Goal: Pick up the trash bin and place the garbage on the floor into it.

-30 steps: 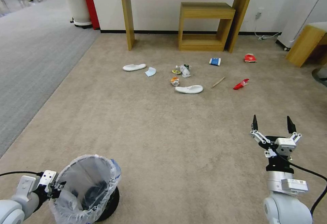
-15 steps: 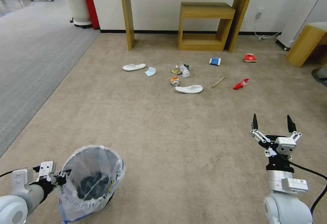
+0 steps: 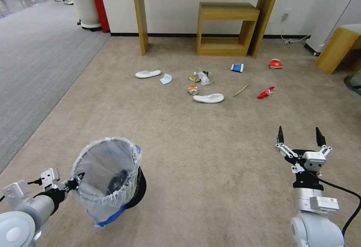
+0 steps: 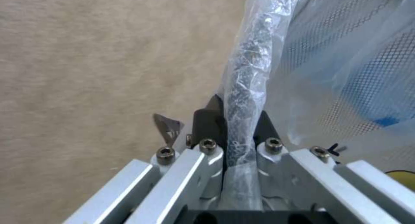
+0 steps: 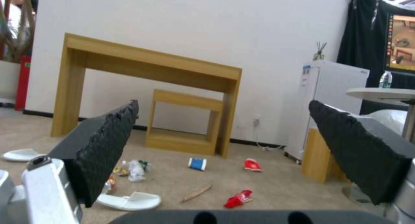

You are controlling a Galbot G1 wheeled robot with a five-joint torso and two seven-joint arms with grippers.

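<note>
Trash bin [image 3: 109,179]: light, tilting; being gripped at bag-wrapped rim by left claw [image 3: 77,182], clenched; liner slippery. Right claw [image 3: 299,138]: spread, idle. Garbage [image 3: 208,98]: lying well ahead on floor [image 3: 195,156].

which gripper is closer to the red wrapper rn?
Right. The right gripper hangs open above the floor, nearer the robot than the red wrapper and slightly to its right. The left gripper is clamped on the trash bin rim, far to the left.

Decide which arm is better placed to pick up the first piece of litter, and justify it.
Right, probably. The right gripper is open and empty, facing the garbage; the left gripper is clamped on the trash bin rim.
</note>
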